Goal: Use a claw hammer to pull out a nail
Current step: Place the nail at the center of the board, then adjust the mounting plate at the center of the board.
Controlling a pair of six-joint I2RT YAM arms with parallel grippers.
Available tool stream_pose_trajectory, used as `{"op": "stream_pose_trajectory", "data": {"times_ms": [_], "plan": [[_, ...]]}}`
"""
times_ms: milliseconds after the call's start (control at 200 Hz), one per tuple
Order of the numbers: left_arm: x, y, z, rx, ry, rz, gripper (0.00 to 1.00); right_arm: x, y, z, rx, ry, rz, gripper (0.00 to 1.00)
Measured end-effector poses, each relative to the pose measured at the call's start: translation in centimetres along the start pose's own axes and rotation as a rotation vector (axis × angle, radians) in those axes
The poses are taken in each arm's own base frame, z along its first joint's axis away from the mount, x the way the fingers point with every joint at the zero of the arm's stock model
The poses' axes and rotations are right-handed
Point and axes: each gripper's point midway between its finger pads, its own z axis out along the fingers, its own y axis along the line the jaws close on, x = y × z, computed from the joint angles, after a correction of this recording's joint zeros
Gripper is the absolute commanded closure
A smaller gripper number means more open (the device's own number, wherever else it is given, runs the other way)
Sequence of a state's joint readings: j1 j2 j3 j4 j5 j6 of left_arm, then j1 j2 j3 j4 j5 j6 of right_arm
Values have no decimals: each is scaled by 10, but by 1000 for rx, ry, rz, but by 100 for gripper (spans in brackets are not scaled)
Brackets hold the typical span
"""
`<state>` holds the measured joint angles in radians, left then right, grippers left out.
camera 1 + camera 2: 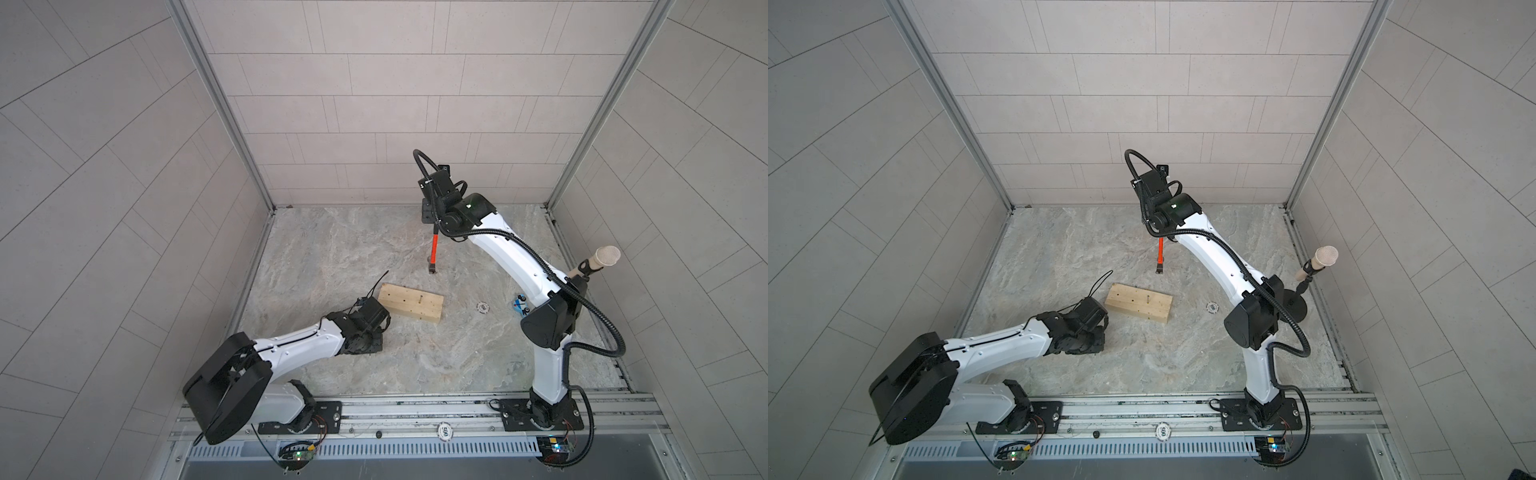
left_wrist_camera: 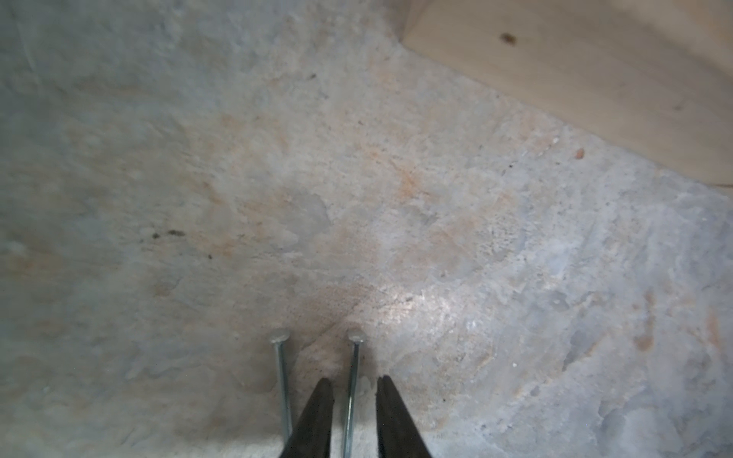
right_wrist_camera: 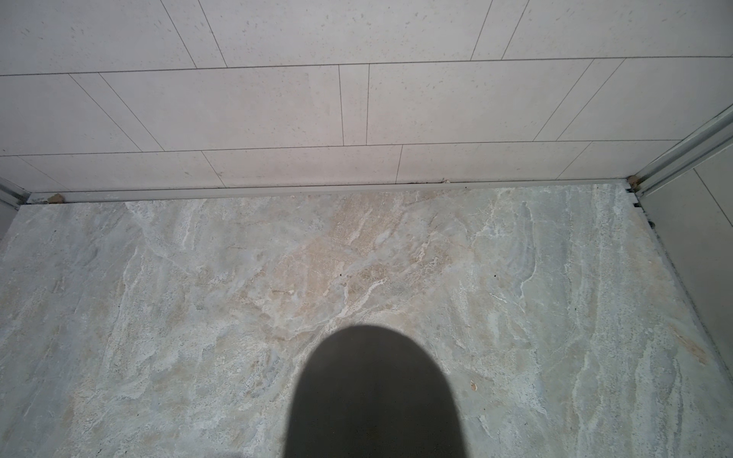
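As right arm (image 1: 515,257) arches high, claw hammer (image 1: 435,249) dangling, left arm (image 1: 299,345) low

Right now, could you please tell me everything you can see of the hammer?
The hammer is small, with an orange-red shaft and a dark, metal-looking head; its claw is too small to make out. It hangs nearly upright, head down, handle end hidden in the shut right gripper. It is beyond the block and apart from it. Whether the head touches the table cannot be told.
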<state>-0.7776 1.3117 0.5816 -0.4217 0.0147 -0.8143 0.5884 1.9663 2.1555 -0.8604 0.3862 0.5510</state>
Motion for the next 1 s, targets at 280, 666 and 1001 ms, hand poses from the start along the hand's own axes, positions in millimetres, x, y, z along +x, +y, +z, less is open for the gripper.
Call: {"op": "stream_pose_trajectory", "data": {"times_ms": [280, 666, 1001], "plan": [[-13, -12, -17, 60, -62, 29, 49, 6, -4, -1, 9, 11, -2, 100], [-44, -41, -66, 192, -211, 121, 10, 8, -13, -11, 16, 1, 34, 100], [-102, -83, -176, 360, -505, 225, 0, 21, -21, -15, 32, 19, 82, 100]]}}
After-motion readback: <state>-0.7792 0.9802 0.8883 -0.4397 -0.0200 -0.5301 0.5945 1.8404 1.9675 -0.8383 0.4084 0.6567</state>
